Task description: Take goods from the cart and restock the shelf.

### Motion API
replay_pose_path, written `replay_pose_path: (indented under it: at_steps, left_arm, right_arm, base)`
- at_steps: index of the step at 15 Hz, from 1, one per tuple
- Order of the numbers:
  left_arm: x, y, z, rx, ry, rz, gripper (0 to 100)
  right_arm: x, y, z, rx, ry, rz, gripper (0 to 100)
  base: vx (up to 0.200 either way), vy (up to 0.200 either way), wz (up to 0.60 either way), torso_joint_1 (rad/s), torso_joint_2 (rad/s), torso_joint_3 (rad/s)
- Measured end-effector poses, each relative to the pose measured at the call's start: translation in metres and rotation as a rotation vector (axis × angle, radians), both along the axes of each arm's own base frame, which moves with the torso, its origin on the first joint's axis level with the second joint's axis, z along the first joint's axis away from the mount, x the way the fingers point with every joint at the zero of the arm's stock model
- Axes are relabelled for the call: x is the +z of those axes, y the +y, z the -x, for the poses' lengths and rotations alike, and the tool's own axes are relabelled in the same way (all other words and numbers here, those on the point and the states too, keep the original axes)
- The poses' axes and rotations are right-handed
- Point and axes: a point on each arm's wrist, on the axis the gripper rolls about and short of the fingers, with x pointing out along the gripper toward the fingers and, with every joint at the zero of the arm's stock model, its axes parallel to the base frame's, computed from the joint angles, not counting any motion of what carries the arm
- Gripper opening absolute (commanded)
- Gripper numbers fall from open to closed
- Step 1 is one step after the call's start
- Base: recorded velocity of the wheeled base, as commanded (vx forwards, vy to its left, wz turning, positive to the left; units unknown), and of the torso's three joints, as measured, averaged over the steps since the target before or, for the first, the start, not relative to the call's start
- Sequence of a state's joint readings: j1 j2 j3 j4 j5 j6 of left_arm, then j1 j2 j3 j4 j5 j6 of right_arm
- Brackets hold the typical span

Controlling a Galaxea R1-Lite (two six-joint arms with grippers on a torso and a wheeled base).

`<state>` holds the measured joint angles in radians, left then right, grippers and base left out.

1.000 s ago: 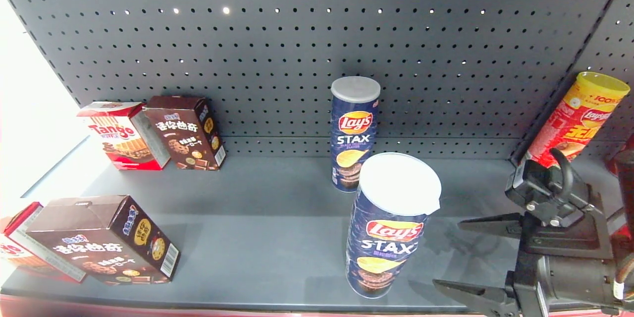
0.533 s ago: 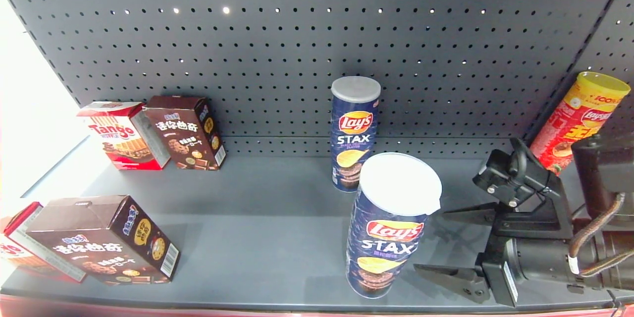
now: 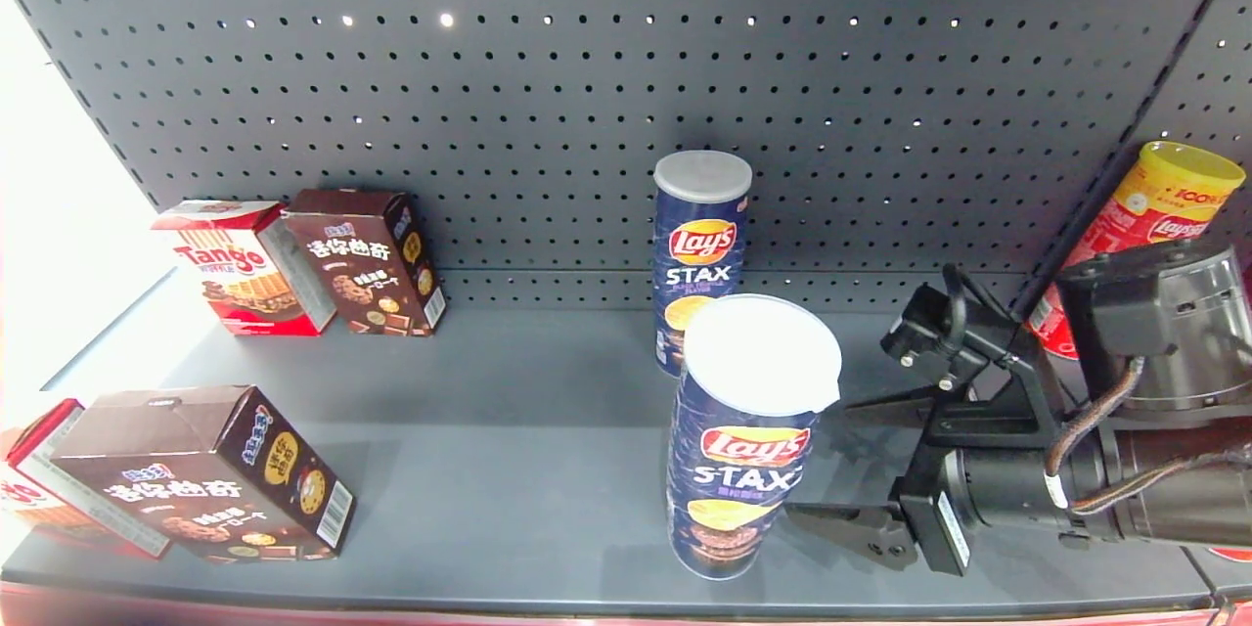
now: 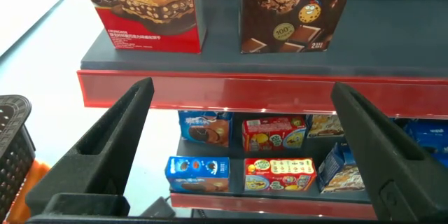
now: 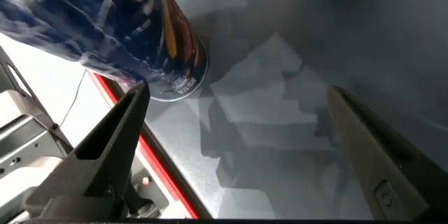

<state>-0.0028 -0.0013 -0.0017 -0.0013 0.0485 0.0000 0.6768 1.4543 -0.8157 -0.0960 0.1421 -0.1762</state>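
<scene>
Two blue chips cans stand on the grey shelf [image 3: 509, 450]. The near can [image 3: 745, 440] has a white lid and leans slightly; the rear can [image 3: 700, 249] stands by the pegboard. My right gripper [image 3: 824, 462] is open just right of the near can, lying sideways with its lower fingertip close to the can's base. In the right wrist view the near can [image 5: 133, 35] lies just beyond my right gripper [image 5: 238, 154], off to one finger's side. My left gripper [image 4: 241, 154] is open and holds nothing, below the shelf's red front edge [image 4: 266, 87].
A red wafer box [image 3: 240, 264] and a brown cookie box [image 3: 367, 259] stand at the back left. Another brown box [image 3: 205, 474] and a red box [image 3: 29, 494] sit at the front left. A red and yellow can [image 3: 1159, 210] leans in the bay to the right. Lower shelves [image 4: 273, 154] hold goods.
My right gripper has moved left toward the near blue can. That can has shifted a little to the left and tilted.
</scene>
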Motion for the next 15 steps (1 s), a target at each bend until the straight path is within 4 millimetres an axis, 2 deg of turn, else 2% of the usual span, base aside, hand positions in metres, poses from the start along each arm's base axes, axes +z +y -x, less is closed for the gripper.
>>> replay_pose_path:
  at_steps: [6, 15]
  left_arm:
    - [0.0, 0.0, 0.0, 0.0, 0.0, 0.0, 100]
    - [0.0, 0.0, 0.0, 0.001, 0.0, 0.001, 100]
  right_arm:
    - [-0.001, -0.005, -0.004, -0.027, 0.002, 0.001, 100]
    - [0.0, 0.006, -0.008, -0.003, 0.003, 0.003, 100]
  base:
    - [0.0, 0.0, 0.0, 0.0, 0.0, 0.0]
    - [0.0, 0.0, 0.0, 0.0, 0.0, 0.0]
